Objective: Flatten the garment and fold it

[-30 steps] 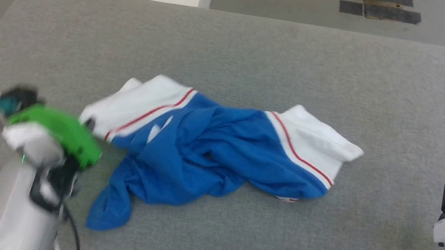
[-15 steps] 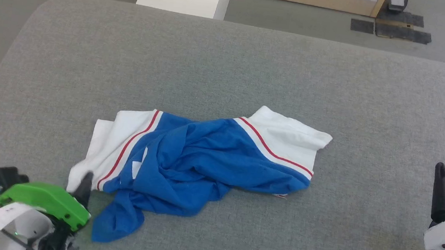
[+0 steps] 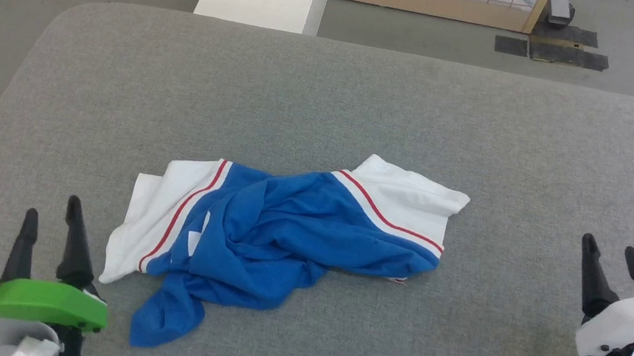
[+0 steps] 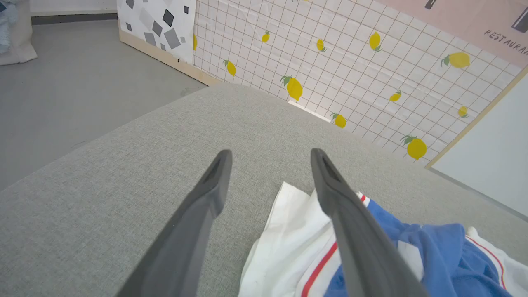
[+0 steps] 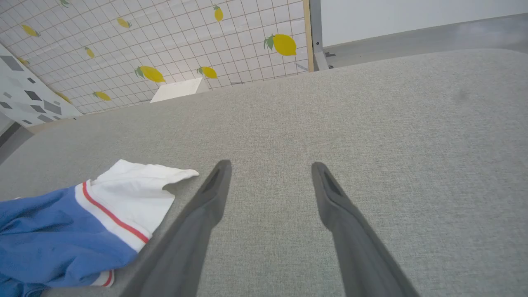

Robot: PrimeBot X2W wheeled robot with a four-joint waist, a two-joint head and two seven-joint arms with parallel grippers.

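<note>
Crumpled blue garment (image 3: 280,228) on grey surface (image 3: 327,94); left pincer (image 3: 53,206), right pincer (image 3: 610,245) spread wide

Garment (image 3: 286,229) lettering buried in folds; right gripper (image 3: 609,245) base cut by edge

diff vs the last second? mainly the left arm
The left gripper let go of the jersey's white sleeve, opened, and drew back toward the robot. It now sits apart from the cloth. The head camera also shifted. The jersey stays crumpled on the table. The right gripper stayed open at the right, off the cloth.
</note>
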